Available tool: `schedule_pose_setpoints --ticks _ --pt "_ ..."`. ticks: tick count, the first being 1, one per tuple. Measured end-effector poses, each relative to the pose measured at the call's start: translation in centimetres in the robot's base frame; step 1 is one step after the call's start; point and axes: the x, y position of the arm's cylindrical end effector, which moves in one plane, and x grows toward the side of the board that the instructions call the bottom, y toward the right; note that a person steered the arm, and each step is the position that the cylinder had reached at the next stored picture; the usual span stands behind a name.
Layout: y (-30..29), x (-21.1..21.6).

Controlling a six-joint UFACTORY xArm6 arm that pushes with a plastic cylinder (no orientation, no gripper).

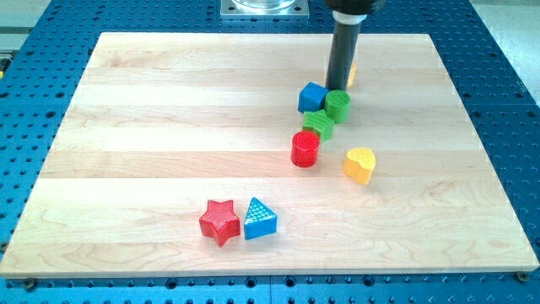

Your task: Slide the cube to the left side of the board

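The blue cube (311, 97) sits right of the board's middle, toward the view's top. My tip (339, 88) is just to its right, at the lower end of the dark rod, close to or touching the cube's right side. A green cylinder (338, 105) stands just below the tip and touches the cube's right. A green star (319, 125) lies right below the cube. A yellow block (351, 75) is mostly hidden behind the rod.
A red cylinder (305, 149) stands below the green star. A yellow heart (359, 165) lies to its right. A red star (220, 221) and a blue triangle (260, 219) lie near the view's bottom. The wooden board (152, 118) rests on a blue perforated table.
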Motion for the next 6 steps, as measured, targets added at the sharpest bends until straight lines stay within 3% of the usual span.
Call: schedule_pose_setpoints --ticks 1,2,4,6 --pt "2.7 2.7" --pt "0.8 4.7" --pt "-1.7 3.4" --pt "-12.4 3.5"
